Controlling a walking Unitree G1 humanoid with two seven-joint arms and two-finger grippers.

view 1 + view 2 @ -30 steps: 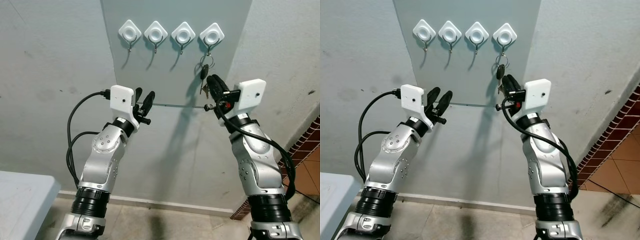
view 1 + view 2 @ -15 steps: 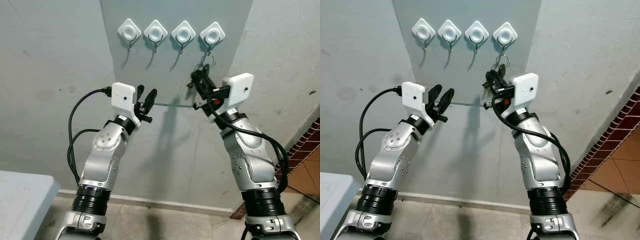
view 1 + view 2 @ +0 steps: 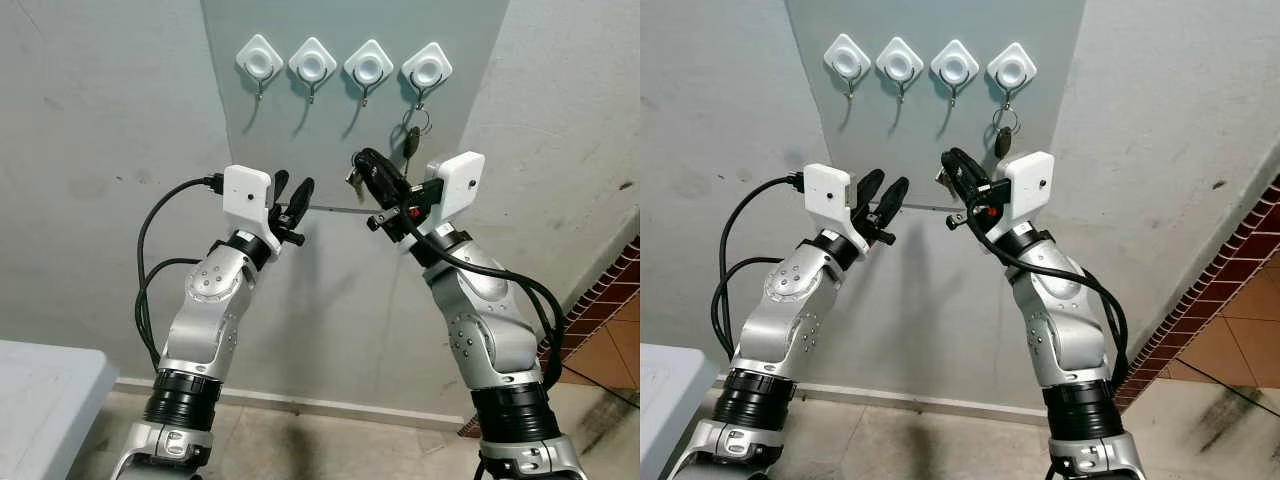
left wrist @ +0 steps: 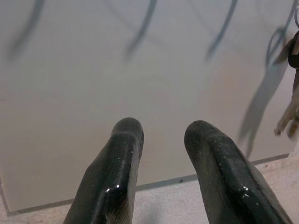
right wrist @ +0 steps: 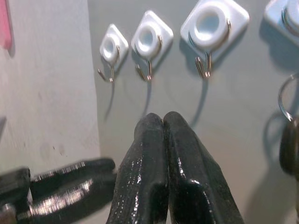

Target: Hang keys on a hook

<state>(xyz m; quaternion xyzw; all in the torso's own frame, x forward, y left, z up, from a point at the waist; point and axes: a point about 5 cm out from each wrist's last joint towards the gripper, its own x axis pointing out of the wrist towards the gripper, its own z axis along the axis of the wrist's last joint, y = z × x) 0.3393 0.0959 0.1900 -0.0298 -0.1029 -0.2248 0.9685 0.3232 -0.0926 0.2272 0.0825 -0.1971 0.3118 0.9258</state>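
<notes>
Keys (image 3: 410, 140) hang by their ring on the rightmost hook (image 3: 420, 97), apparently light and loose; right tool (image 3: 362, 165) clenched on other keys, left tool (image 3: 290, 192) released.

Keys (image 3: 410, 141) on the rightmost of four wall hooks (image 3: 427, 72), both pincers below.

3 hooks (image 3: 313, 68) hang bare; keys (image 3: 410, 140) block the 4th, beside the right gripper (image 3: 362, 163).
</notes>
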